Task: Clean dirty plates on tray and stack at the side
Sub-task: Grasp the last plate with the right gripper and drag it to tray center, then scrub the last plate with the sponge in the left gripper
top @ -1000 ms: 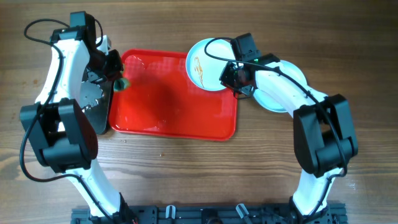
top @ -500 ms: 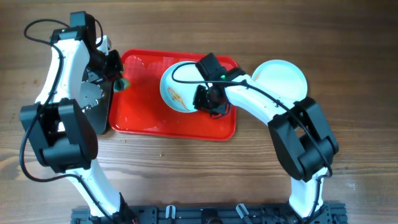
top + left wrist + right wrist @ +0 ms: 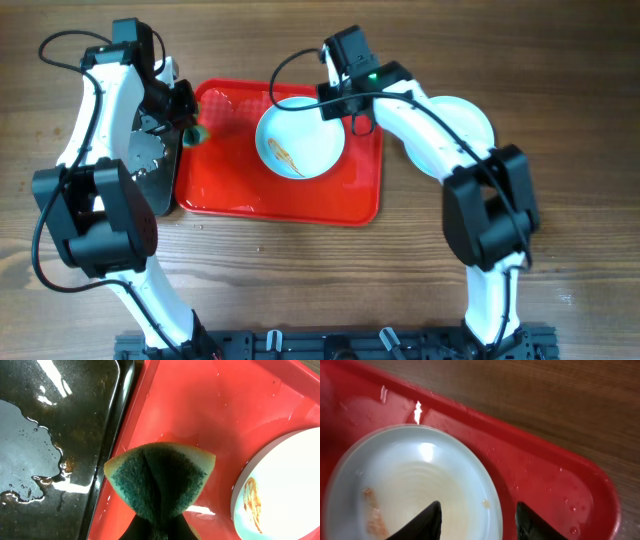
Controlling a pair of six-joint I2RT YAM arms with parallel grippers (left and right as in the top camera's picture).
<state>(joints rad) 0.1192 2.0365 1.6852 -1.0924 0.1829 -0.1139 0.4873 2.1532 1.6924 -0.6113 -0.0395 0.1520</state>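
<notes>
Sauce streaks (image 3: 283, 155) mark the plate (image 3: 298, 145), which lies flat in the right half of the red tray (image 3: 225, 185). Right claw (image 3: 477, 507) hangs over that plate's rim, fingers spread, released and empty. Left claw (image 3: 159, 525) is clenched on a green-faced sponge (image 3: 160, 477) above the red tray's left edge, beside the wet black tray (image 3: 55, 420). Another plate (image 3: 478, 115) sits on the table (image 3: 300, 280), right of the tray.

The left arm (image 3: 100, 90) stretches forward with its wrist turned inward. The left gripper (image 3: 156, 532) has its fingers pinched on a folded green sponge (image 3: 160, 480). The right arm (image 3: 420, 115) bends across toward the centre. The right gripper (image 3: 480, 522) points down, its fingers (image 3: 427, 520) spread apart.
</notes>
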